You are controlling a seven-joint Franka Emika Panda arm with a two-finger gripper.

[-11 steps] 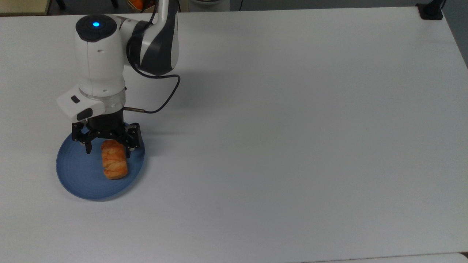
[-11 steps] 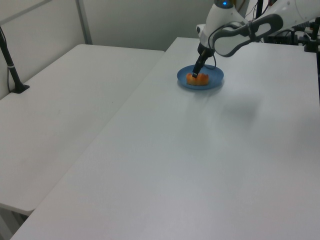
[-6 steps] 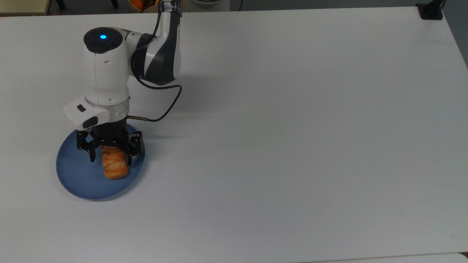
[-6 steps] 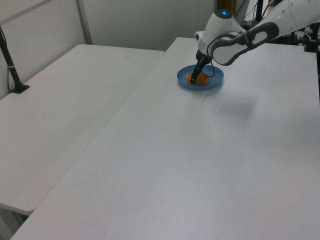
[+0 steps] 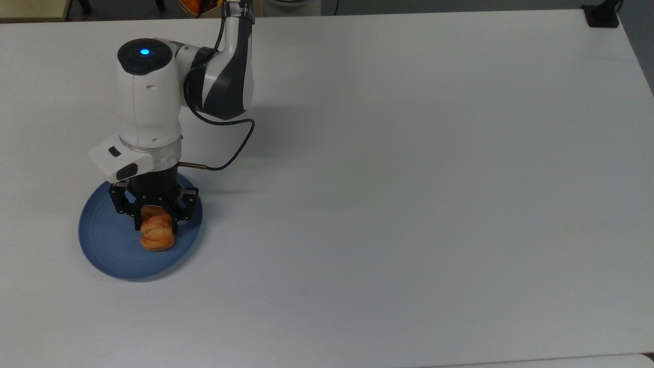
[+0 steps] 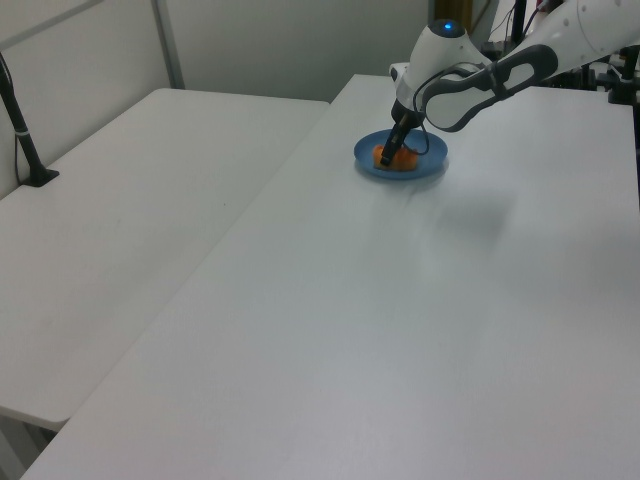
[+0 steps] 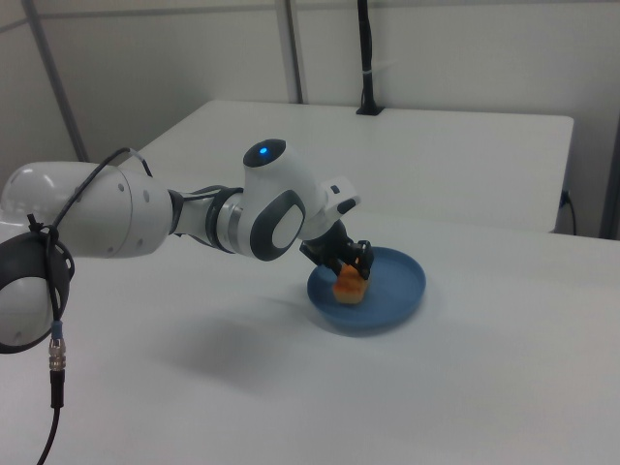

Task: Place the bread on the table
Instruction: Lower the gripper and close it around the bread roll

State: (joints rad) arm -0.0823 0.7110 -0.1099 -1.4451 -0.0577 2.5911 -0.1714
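The bread (image 5: 158, 237), a small golden-orange braided roll, lies on the round blue plate (image 5: 104, 245) near the top view's left edge of the white table (image 5: 409, 179). My gripper (image 5: 156, 223) points down at a slant over the roll's far end, its black fingers shut against the roll's two sides. The roll still rests on the plate. In the left view the gripper (image 6: 392, 155) dips onto the bread (image 6: 384, 157) on the plate (image 6: 425, 165). The right view has the bread (image 7: 348, 285) under the gripper (image 7: 355, 272) on the plate (image 7: 397, 291).
A black cable (image 5: 240, 143) loops off my wrist above the table. A black clamp base (image 5: 603, 15) sits at the top view's far right corner. A second white table (image 6: 130, 200) with a black post (image 6: 25, 140) adjoins in the left view.
The gripper came down over the bread and its fingers closed in from wide open onto the roll's sides. The roll looks shorter and squeezed now.
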